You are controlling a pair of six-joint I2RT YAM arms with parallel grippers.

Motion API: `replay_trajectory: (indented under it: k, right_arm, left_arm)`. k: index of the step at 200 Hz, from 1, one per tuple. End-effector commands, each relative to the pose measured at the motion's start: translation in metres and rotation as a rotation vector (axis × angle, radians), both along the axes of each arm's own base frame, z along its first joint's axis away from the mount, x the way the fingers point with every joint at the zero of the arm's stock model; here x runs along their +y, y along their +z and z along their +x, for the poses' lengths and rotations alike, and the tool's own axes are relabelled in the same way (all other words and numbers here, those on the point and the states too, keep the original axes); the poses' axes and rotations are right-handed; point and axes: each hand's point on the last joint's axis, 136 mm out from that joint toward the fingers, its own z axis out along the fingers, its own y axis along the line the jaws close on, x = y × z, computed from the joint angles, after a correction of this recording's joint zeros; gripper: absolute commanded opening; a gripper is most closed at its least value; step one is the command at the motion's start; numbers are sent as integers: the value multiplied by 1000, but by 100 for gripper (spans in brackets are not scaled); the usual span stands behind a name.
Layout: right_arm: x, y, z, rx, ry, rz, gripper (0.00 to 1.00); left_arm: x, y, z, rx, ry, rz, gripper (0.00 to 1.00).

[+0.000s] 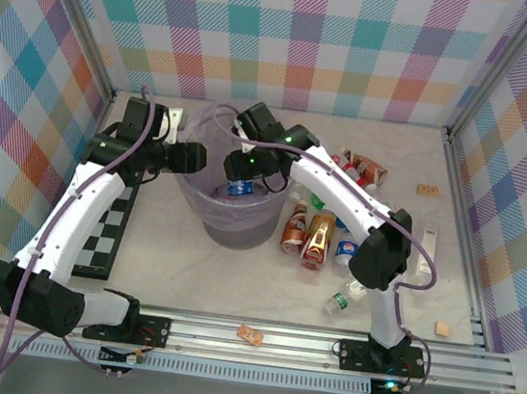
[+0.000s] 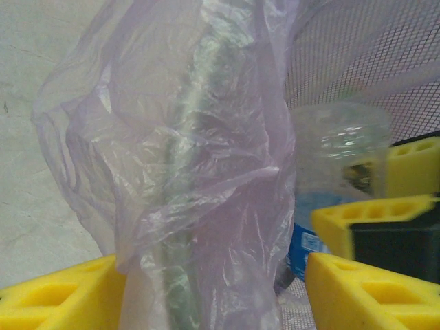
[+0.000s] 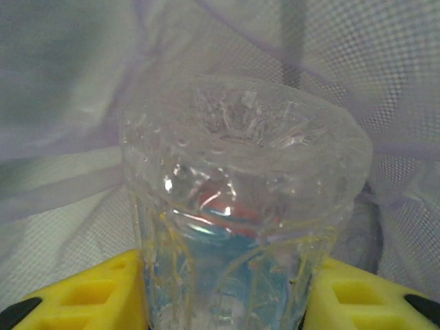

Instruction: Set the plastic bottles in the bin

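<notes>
The bin (image 1: 210, 217), a grey mesh wastebasket lined with a lilac bag, stands at the centre back. My right gripper (image 1: 246, 168) hangs over its mouth, shut on a clear bottle (image 1: 240, 188) with a blue label; in the right wrist view the clear bottle (image 3: 240, 206) fills the gap between the yellow fingers (image 3: 89, 295). My left gripper (image 1: 194, 159) is at the bin's left rim, and in its wrist view the jaws stand apart astride the bagged rim (image 2: 192, 172), with the held bottle (image 2: 337, 151) beyond. Several more bottles (image 1: 319, 238) lie right of the bin.
A black-and-white checkered mat (image 1: 108, 235) lies at the left under my left arm. Small tan blocks (image 1: 428, 190) (image 1: 441, 328) sit at the right, and an orange scrap (image 1: 248, 333) is by the front rail. A flat white strip (image 1: 427, 248) lies near the right wall.
</notes>
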Motion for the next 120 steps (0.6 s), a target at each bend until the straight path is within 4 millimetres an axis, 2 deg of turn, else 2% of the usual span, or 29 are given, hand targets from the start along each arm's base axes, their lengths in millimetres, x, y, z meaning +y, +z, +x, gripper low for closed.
replay_trajectory:
  k: [1,34,67,97,120]
  right_arm:
    - [2,-9,-1,10,16,-27,41]
    - [5,-29,-6,82,4,-37,52]
    - [6,-32,-4,86,-9,-36,63]
    - [6,-26,-4,86,-11,-38,77]
    - [5,-8,-4,58,-4,-21,81]
  left_arm:
    - [3,9,4,-45,7,-7,67]
    - [4,6,7,-46,11,2,67]
    - [6,1,9,-53,22,6,67]
    - [7,1,10,-57,26,12,67]
    - [7,4,10,-62,24,12,67]
